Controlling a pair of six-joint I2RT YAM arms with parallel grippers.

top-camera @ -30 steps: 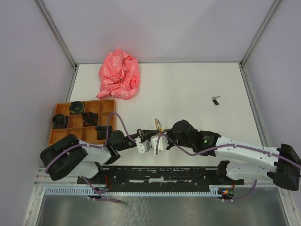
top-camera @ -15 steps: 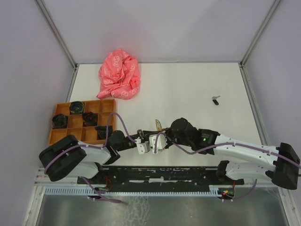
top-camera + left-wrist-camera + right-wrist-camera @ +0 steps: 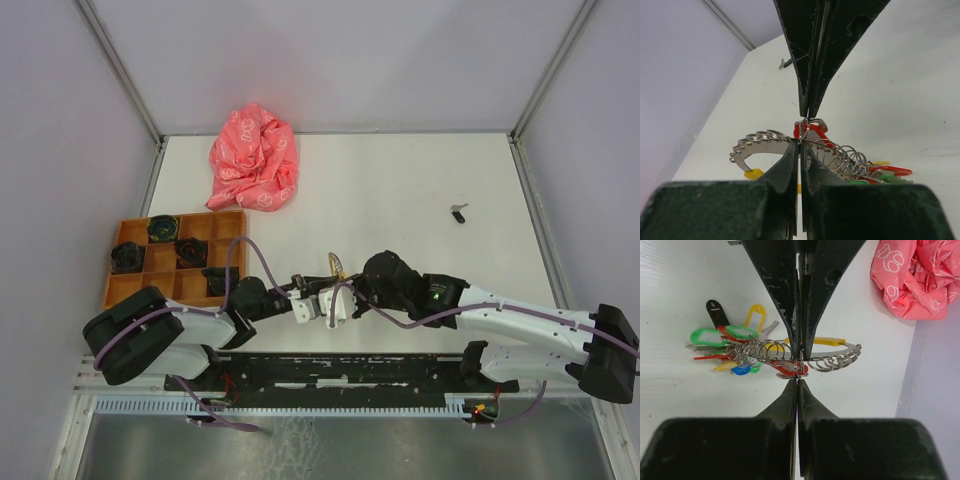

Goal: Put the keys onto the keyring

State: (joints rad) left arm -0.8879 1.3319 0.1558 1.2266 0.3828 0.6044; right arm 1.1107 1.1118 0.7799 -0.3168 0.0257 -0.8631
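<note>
From above, the black key [image 3: 459, 212] lies well apart on the worktop [image 3: 400, 180], unthreaded. Left wrist: your left fingers [image 3: 787, 165], closed, seem to pinch the keyring [image 3: 765, 146]. Right wrist: your right fingers [image 3: 787, 400], closed, hold the red key [image 3: 790, 372] by its ring; next, twist it on, past crowded tags [image 3: 705, 335].

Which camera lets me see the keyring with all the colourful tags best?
The right wrist view: the keyring shows whole from above, its coloured tags plain. The left wrist view shows it low and side-on, tags half hidden. The top view shows only a tiny glint.
</note>
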